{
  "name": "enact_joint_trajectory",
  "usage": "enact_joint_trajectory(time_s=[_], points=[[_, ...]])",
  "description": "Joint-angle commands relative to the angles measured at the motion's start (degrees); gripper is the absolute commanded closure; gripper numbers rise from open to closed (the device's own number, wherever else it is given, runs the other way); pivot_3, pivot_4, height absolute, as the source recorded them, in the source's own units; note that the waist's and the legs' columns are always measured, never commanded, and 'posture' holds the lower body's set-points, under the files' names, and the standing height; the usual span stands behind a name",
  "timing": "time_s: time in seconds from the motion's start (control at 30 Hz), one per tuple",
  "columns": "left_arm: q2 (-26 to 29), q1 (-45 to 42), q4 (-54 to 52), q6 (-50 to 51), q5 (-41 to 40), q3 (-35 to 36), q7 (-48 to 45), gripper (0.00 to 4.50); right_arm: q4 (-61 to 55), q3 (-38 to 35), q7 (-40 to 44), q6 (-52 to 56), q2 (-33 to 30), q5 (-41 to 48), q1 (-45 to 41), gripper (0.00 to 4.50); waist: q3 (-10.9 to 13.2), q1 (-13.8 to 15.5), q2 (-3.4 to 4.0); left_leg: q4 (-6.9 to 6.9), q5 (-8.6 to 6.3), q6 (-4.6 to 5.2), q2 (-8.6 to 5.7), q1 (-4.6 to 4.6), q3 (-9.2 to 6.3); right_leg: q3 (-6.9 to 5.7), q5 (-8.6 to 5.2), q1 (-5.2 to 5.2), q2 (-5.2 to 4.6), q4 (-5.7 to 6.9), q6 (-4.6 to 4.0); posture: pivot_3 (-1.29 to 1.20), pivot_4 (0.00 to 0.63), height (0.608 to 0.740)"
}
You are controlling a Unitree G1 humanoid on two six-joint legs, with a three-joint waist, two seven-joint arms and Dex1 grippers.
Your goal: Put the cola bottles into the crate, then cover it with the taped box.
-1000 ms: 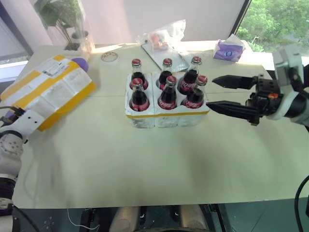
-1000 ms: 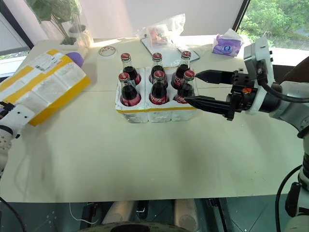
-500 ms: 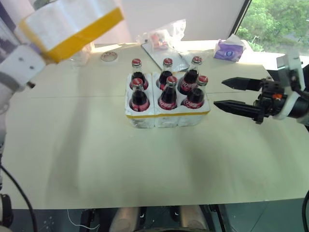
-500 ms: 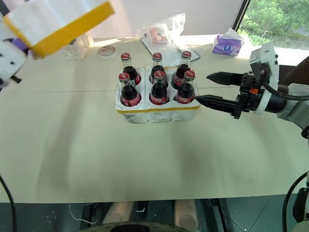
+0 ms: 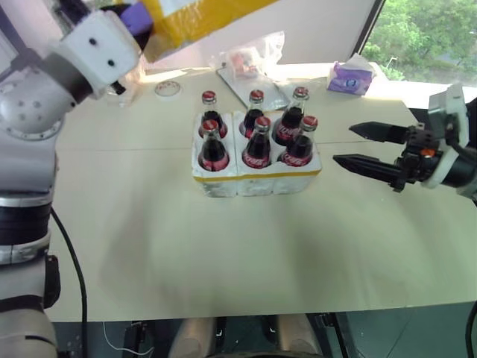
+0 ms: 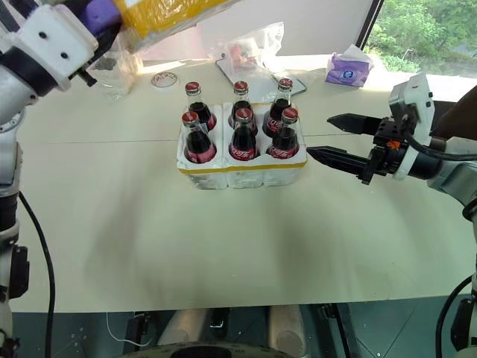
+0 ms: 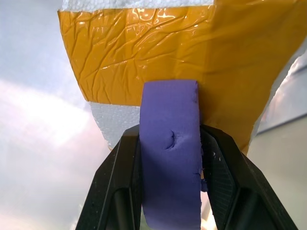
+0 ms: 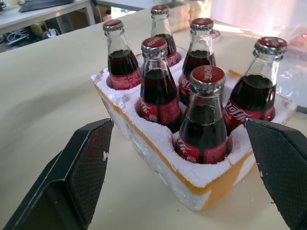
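Yellow-taped box [image 5: 195, 16] aloft (purple handle [image 7: 170, 153] pinched), cola bottles [image 5: 257, 138] crated

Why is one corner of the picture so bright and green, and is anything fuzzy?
Left eye view: daylight from the window washes the far table edge pale. Left wrist view: wrinkled yellow tape on the taped box glints, and the background behind it is a soft blur. Right wrist view: the cola bottles are sharp, with small glints on glass.
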Motion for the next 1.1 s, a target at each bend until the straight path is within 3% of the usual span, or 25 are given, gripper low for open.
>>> enact_joint_trajectory(time_s=[0.03, 0.2, 0.43, 0.73, 1.1], points=[[0.92, -2.15, 1.69, -7.09, -1.34, 1.35, -2.24, 2.77, -1.68, -3.02, -0.34, -1.18, -0.27, 0.18, 0.46, 0.00, 0.00, 0.03, 0.00, 0.00, 0.01, -0.01, 0.00, 0.00, 0.00, 0.00, 0.00, 0.00, 0.02, 0.01, 0.00, 0.00, 0.150, 0.740], [4.03, -2.00, 8.66, -22.85, -3.55, 1.22, -9.54, 2.77, -0.66, -4.08, 0.23, -1.31, -1.15, -0.20, 1.50, 0.00, 0.00, -0.01, 0.00, 0.05, 0.01, 0.00, 0.00, 0.04, 0.02, -0.01, 0.00, 0.03, 0.04, 0.03, 0.01, 0.00, 0.150, 0.740], [4.30, -2.22, 16.96, -41.45, -4.94, -1.23, -16.11, 2.77, 0.85, -3.55, 0.81, -2.13, -0.77, -1.68, 1.73, 0.00, 0.00, 0.09, 0.00, 0.12, 0.00, 0.01, 0.00, 0.13, 0.02, 0.00, 0.00, 0.17, 0.01, 0.04, 0.01, 0.00, 0.150, 0.740], [3.03, -8.90, 33.97, -63.39, 3.70, -4.54, -12.29, 2.77, 0.83, -3.80, 0.43, -1.55, -0.70, -1.61, 1.10, 0.00, 0.00, 0.02, 0.00, 0.52, -0.09, 0.16, 0.01, 0.12, 0.02, -0.03, 0.04, 0.30, 0.08, 0.18, 0.08, 0.00, 0.150, 0.740], [1.69, -15.49, 44.79, -69.79, 7.85, -4.69, -3.45, 2.77, -0.32, -5.83, -0.50, -0.92, -1.23, -0.96, 2.69, 0.00, 0.00, 0.04, 0.00, 0.79, -0.18, 0.32, 0.00, 0.11, 0.04, -0.04, 0.14, 0.44, 0.09, 0.14, 0.25, 0.00, 0.150, 0.740]])
